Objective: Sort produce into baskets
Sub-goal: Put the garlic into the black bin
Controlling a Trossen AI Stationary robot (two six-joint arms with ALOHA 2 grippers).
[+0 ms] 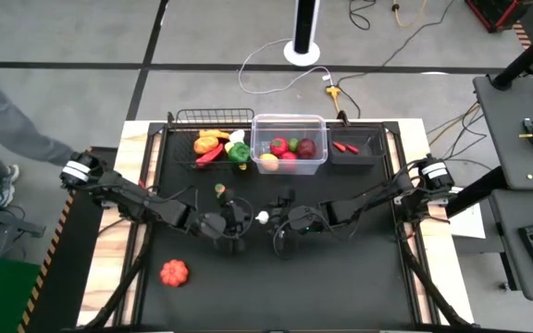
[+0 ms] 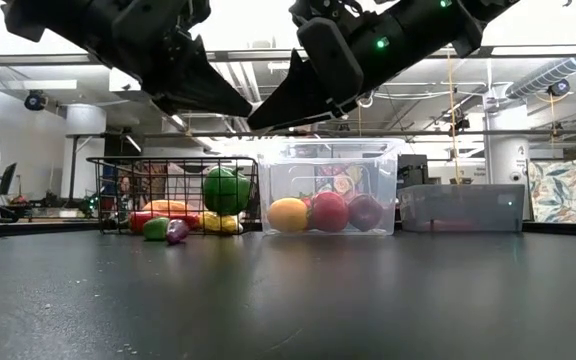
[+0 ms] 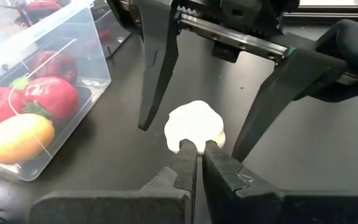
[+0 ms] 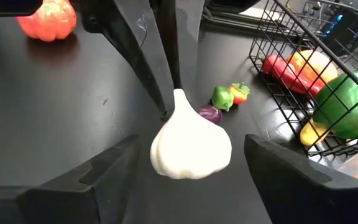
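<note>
A white garlic (image 1: 263, 217) hangs in the air over the table's middle, between my two grippers. My left gripper (image 3: 196, 155) comes from the left and is shut on it. My right gripper (image 4: 191, 142) comes from the right and is open, with one finger on each side of the garlic bulb (image 4: 191, 146), touching nothing. The black wire basket (image 1: 185, 118), the clear bin (image 1: 290, 121) and the low dark tray (image 1: 370, 155) stand in a row at the far edge, each with produce in it. An orange pumpkin (image 1: 174, 272) lies near the front left. My left gripper pinches the garlic's narrow stem tip (image 4: 179, 94) between its two fingers. The fingers slant down from the table's left. The garlic is lifted clear of the table, with its bulb toward my right gripper.
Small green, red and purple pieces (image 4: 224, 99) lie on the table in front of the wire basket. The basket holds a green pepper (image 2: 226, 190) and a red chilli (image 1: 209, 155). The bin holds red and yellow fruit (image 2: 328, 212). A person stands beyond the table's left edge (image 1: 7, 129).
</note>
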